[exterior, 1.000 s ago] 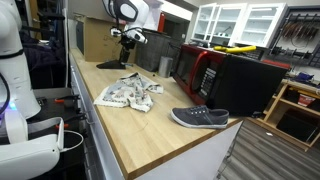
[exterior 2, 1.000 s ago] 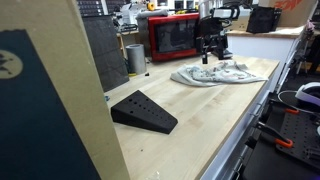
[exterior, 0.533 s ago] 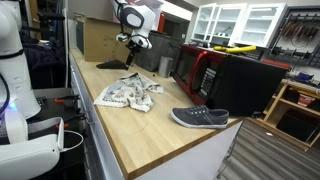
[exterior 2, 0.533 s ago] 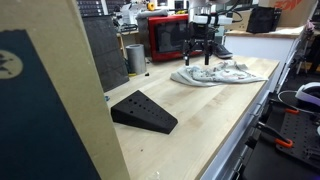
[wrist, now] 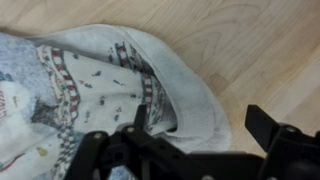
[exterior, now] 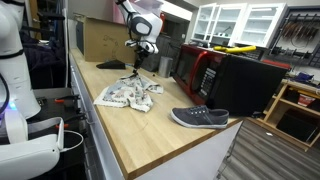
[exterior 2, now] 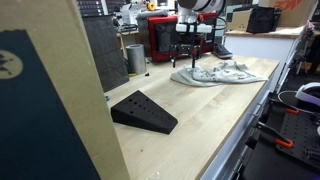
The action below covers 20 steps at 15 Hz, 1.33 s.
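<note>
Swung forward from the back, fingers (wrist: 268, 124) hover spread apart above the crumpled printed cloth (exterior: 128, 94) rim, bare desk (exterior: 150, 135) open beside it, grey shoe (exterior: 200, 118) well apart

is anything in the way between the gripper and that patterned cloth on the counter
Nothing visible. The open gripper hangs over the crumpled cloth with only air between; the wrist view shows cloth right below it. The shoe and black wedge lie well aside.
</note>
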Each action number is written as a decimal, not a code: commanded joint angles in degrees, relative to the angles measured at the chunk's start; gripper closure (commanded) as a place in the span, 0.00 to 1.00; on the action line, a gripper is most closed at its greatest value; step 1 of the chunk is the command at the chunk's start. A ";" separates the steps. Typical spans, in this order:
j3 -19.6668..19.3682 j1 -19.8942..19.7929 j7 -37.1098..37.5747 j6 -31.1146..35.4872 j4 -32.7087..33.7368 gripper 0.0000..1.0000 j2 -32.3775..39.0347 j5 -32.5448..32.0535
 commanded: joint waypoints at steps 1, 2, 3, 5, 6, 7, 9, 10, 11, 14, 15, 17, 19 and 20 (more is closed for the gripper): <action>-1.01 1.14 3.52 1.99 3.94 0.00 3.85 0.50; -1.10 1.11 3.88 2.24 4.71 0.00 4.63 0.43; -1.31 0.85 4.07 2.28 5.58 0.00 5.39 0.44; -1.83 0.62 3.95 2.59 6.80 0.00 6.50 0.35; -2.19 0.54 4.00 2.68 7.39 0.00 7.07 0.30; -2.56 0.49 4.02 2.60 8.00 0.00 7.65 0.20; -3.23 0.35 4.03 1.59 8.85 0.03 8.32 -0.05; -3.46 0.23 3.81 1.08 9.01 0.00 8.49 0.01; -3.65 0.04 3.54 0.43 8.87 0.01 8.41 0.10; -4.08 -0.15 3.61 -1.06 8.63 0.00 8.61 0.20; -4.28 -0.22 3.66 -1.87 8.62 0.00 8.74 0.03; -4.72 -0.39 3.77 -3.33 8.71 0.06 9.06 -0.08; -5.00 -0.71 3.62 -4.50 9.07 0.30 9.52 0.17; -5.09 -0.91 3.69 -5.17 9.31 0.32 9.70 0.30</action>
